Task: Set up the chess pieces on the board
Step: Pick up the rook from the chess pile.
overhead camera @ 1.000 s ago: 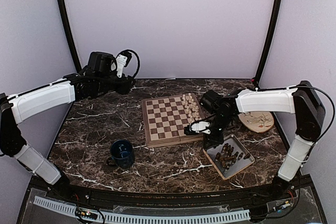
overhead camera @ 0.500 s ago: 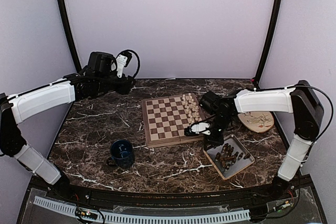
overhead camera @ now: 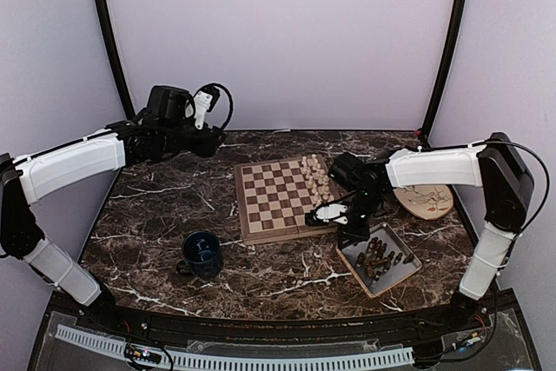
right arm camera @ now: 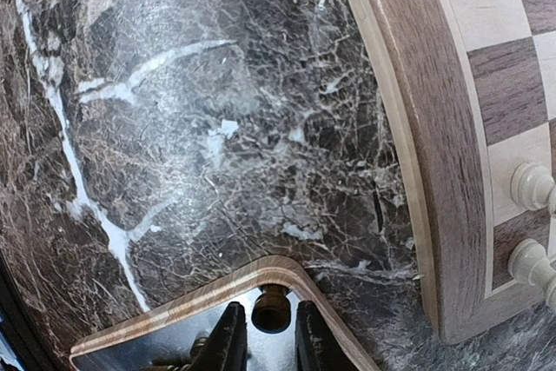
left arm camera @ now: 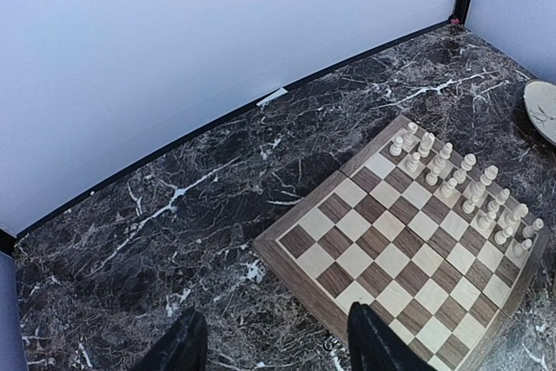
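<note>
Veined marble counter (overhead camera: 156, 206), lilac walls (overhead camera: 278, 41). The left fingers (left arm camera: 187, 345) stood apart, empty; the right fingers (right arm camera: 228, 341) straddled 1 dark piece (right arm camera: 271, 308) in the 4 o'clock tray (right arm camera: 191, 297), grip unclear.

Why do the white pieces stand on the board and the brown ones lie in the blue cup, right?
Not the blue cup: the top view shows the brown ones lying in the tray. The white pieces do stand on the board.

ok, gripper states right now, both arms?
Left gripper: open, holding nothing.
Right gripper: jaws narrow, closely flanking a dark chess piece at the tray corner; cannot tell if it is gripped.
</note>
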Tool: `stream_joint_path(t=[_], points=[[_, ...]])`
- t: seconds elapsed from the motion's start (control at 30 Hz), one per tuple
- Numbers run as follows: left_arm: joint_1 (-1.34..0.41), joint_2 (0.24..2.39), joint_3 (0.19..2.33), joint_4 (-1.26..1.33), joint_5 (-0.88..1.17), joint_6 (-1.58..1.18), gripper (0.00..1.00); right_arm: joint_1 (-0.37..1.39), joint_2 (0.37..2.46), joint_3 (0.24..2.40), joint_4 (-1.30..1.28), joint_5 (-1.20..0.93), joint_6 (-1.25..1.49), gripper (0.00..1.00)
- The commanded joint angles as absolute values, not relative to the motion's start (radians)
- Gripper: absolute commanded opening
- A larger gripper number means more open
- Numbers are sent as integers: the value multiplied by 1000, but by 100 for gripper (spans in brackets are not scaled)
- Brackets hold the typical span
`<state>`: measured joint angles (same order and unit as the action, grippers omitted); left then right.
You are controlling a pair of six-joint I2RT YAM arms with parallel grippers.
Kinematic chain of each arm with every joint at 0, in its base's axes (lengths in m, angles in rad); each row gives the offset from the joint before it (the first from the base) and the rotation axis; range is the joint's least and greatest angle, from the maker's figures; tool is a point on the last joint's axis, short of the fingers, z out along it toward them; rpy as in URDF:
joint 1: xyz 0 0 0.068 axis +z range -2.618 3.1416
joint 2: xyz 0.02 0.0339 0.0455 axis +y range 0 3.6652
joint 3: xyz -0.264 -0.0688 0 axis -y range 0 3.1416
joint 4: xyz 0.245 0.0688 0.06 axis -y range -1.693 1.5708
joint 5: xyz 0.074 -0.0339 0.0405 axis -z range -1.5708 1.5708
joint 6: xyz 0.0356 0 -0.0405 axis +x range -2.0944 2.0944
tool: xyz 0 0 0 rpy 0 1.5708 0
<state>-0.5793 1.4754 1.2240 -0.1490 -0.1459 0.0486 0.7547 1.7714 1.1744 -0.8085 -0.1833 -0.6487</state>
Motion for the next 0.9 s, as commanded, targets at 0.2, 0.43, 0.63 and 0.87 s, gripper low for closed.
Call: stream_joint_path(t=[0.2,0.43,0.63,0.87], points=[[-586,1480,1255,-173,-130,46,57,765,1792,1196,-812,-190,-636,10],[-588,1486,1257,-177,-128,45,57,763,1781,1203,-847,-227,-643,4],[-589,1491,1261,-179,-124,43,57,754,1754,1214,-905,-267,-659,3],[-589,1497,1265,-187,-119,41,58,716,1755,1243,-949,-299,-679,2]])
